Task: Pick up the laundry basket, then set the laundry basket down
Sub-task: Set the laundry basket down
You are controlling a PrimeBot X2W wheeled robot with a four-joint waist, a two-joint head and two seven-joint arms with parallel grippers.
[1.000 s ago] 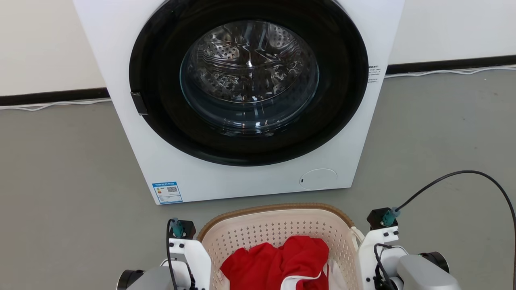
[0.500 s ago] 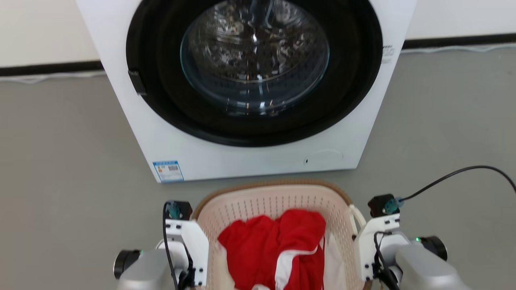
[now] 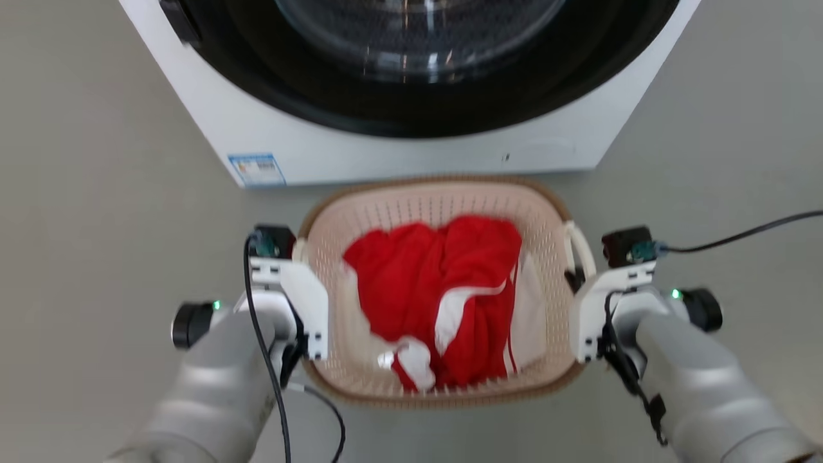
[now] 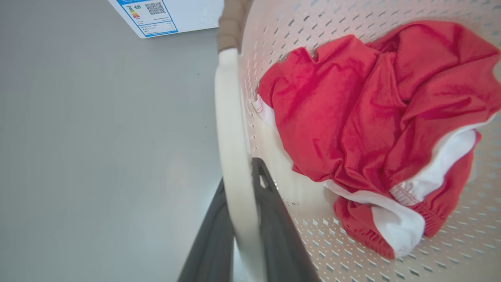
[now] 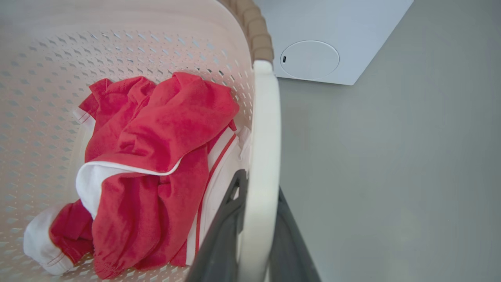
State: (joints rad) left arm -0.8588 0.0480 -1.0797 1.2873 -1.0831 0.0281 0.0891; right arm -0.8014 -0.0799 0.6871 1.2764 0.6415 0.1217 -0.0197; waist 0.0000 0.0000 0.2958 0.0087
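The laundry basket (image 3: 443, 200) sits between two grippers. The left gripper (image 4: 238, 176) pinches the white left handle (image 4: 231, 129), one dark finger on each face. The right gripper (image 5: 260, 182) pinches the right handle (image 5: 264, 129) the same way.

From the head camera the left fingers are hidden under the white wrist housing, a dark right fingertip shows at the right handle, and the picture is smeared. The basket's underside is hidden, so contact with the grey floor (image 3: 96, 193) cannot be told.

There is one basket with two handles. It holds one red-and-white bundle of cloth (image 3: 443, 289); how many pieces cannot be told.

The basket is at the view's centre, just at 6 o'clock of the single washing machine (image 3: 411, 151), which is cut off at 12 o'clock. Its mouth faces up and its long axis appears to run from 9 to 3 o'clock.
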